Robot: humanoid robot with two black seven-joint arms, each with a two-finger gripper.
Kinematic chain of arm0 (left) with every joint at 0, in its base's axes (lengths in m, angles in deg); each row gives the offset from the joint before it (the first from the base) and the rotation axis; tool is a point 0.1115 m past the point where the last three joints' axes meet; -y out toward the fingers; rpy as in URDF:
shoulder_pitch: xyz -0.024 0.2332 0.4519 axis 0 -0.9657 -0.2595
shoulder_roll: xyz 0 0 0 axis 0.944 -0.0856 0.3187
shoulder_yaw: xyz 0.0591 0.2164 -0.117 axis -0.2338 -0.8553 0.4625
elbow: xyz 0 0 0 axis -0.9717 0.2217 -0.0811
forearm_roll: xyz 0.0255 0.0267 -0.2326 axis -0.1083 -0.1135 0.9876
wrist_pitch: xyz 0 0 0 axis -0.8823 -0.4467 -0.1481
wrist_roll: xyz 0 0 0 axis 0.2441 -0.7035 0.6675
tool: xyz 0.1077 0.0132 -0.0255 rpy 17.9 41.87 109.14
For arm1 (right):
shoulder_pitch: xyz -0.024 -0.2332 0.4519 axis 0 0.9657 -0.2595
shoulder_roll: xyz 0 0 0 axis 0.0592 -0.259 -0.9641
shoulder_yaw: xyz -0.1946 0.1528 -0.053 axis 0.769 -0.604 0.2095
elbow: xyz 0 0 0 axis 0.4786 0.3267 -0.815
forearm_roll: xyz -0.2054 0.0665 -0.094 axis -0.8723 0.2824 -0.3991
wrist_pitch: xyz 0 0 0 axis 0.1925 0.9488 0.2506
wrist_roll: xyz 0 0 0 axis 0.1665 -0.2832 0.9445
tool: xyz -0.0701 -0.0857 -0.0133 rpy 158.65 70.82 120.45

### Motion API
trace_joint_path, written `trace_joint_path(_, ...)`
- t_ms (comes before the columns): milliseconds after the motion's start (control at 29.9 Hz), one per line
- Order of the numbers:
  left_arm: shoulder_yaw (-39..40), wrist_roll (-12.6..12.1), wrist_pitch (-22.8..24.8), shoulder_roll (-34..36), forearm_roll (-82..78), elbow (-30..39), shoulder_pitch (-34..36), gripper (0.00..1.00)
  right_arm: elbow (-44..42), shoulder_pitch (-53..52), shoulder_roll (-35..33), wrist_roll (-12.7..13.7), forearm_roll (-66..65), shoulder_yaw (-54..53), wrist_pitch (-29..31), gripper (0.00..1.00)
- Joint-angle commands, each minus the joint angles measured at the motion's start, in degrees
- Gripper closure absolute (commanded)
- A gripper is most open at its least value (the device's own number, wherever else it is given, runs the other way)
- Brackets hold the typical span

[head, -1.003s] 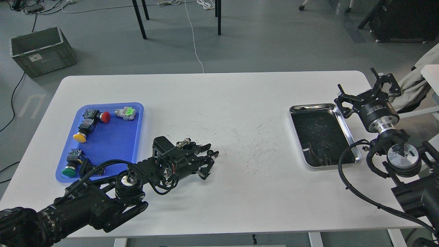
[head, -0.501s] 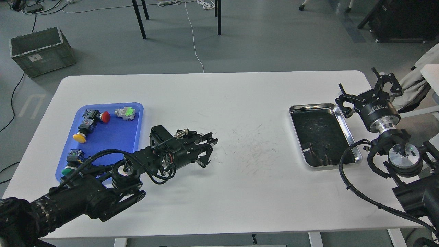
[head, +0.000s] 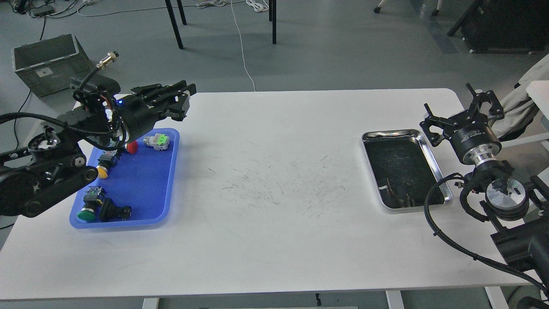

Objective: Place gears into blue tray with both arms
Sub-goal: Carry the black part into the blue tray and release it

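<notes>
Bright-blue plastic, the blue tray [head: 165, 180] lies near the desk's [head: 274, 240] left edge, its long sides running front to back. In it sit coloured push-button switches: a red-capped one [head: 132, 146] and a green-and-grey one [head: 157, 141] toward the far end, a yellow-capped one [head: 103, 171] partly hidden by the arm, a green-capped one [head: 88, 211] at the near left corner, and a black part [head: 113, 210] just beside it. The left arm [head: 47, 171] comes in from the left edge and hangs above the tray's far end, its left end effector [head: 182, 98] pointing right over the desk's far left portion; the fingers look drawn close together with nothing visible between them, but whether they are fully clenched cannot be told. Near the right edge lies a shiny metal tray [head: 429, 148] with a dark inside, with some faint specks and slim marks toward its near end too small to make out, so whether they are gears or other small parts or only marks or reflections cannot be told. The right end effector [head: 465, 109] hovers just off that tray's far right corner, its claws spread apart and released, holding nothing. Fine dark scratch marks [head: 283, 180] cover the middle of the white desk.
</notes>
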Motion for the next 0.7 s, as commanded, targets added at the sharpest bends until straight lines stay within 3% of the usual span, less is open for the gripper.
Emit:
trace_joint_path(0,-0.20,2.20,-0.16,1.59,0.91,-3.48,-5.43,0.94,-0.01,-0.26,-0.54,-0.04,0.00,-0.06,-0.01,0.05)
trace_joint_path(234,-0.37,2.73,-4.64,0.36,0.73,-10.69,-12.92,0.94,-0.01,-0.35,-0.80,0.05,0.00,0.11,-0.01,0.05)
trace_joint_path(668,-0.55,4.57,-6.13,-8.16,0.91,-23.08,-15.21,0.94,-0.10,-0.35,-1.85,0.05,0.00,0.11,0.08,0.05)
